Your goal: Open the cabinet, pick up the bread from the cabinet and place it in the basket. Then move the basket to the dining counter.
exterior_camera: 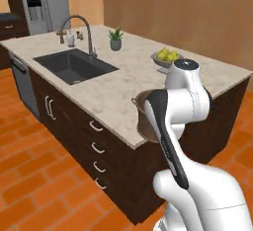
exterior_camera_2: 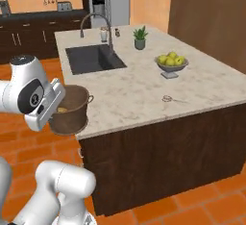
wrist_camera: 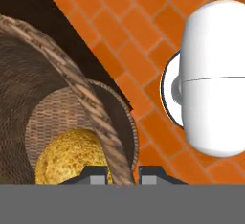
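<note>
Gripper is clamped on the near rim of the basket, one fingertip on either side of the wall, with the bread lying on the basket floor. The basket is held at the near edge of the dining counter. Farther back on the counter sit a fruit bowl and a potted plant.

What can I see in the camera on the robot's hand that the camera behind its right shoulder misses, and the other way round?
The hand view looks down into the basket and shows the round golden bread lying on its woven bottom, with the pincer closed on the basket's rim.

The right base view takes in the whole dining counter: its sink, faucet, a small potted plant and a bowl of yellow-green fruit.

Both show the basket, held at the counter's near corner, and the orange tiled floor.
</note>
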